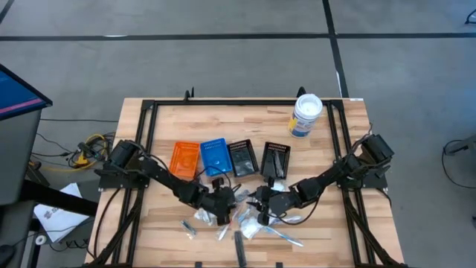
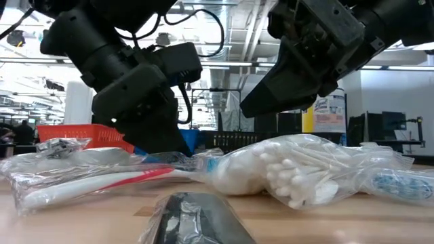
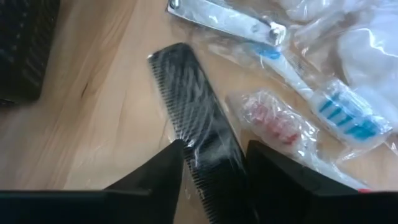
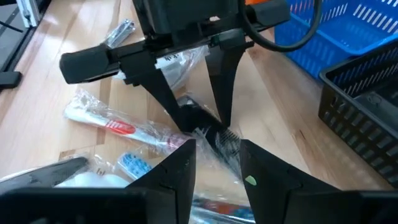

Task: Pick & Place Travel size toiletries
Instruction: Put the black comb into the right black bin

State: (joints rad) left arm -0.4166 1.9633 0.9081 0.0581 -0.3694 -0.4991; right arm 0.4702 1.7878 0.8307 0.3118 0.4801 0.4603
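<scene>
Left gripper (image 4: 193, 118) (image 4: 217, 171) low, straddling wrapped comb (image 3: 199, 130)

The worktop (image 1: 327, 216) was made of light wooden planks and had a black metal frame (image 1: 149, 108) along its edges. It stood on a grey floor (image 1: 223, 59) marked with dark lines. At the left side some yellow cables (image 1: 89, 145) lay on the floor, near a blue screen (image 1: 15, 93). Beyond the worktop the room was a big hall with a bright ceiling (image 2: 234, 30) of pipes and lamps. A yellow and white tub (image 2: 325, 114) stood at the back right of the worktop.
</scene>
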